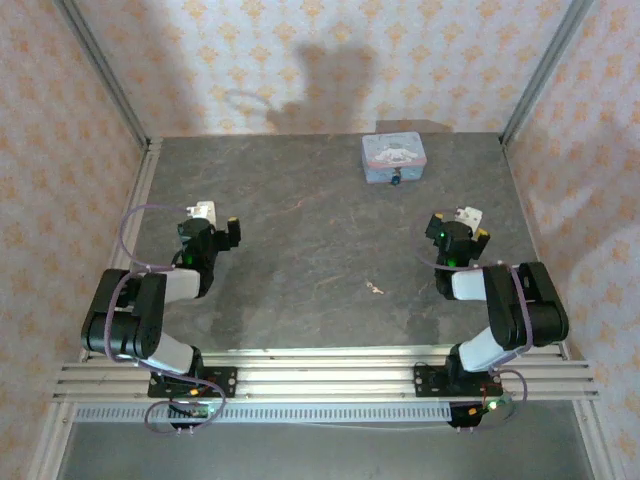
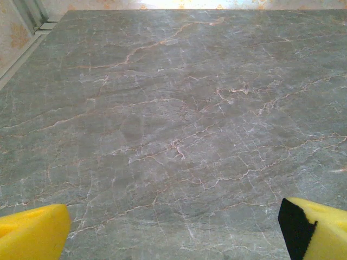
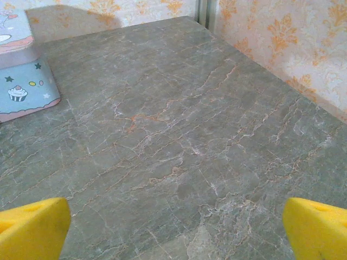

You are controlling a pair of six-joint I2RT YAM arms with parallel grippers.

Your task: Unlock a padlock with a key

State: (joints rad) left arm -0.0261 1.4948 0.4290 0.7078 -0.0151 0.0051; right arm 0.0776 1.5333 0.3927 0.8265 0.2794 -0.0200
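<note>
The tiny dark blue padlock hangs at the front side of a light-blue tin at the back of the table. The small pale key lies flat on the grey tabletop, between the two arms and nearer the right one. My left gripper is at the left, far from both. In its wrist view it is open, with yellow fingertips wide apart over bare table. My right gripper is right of the key and in front of the tin. It is open too and holds nothing.
The tin with its cartoon lid shows at the upper left of the right wrist view. Patterned walls and metal posts close the table on three sides. An aluminium rail runs along the near edge by the arm bases.
</note>
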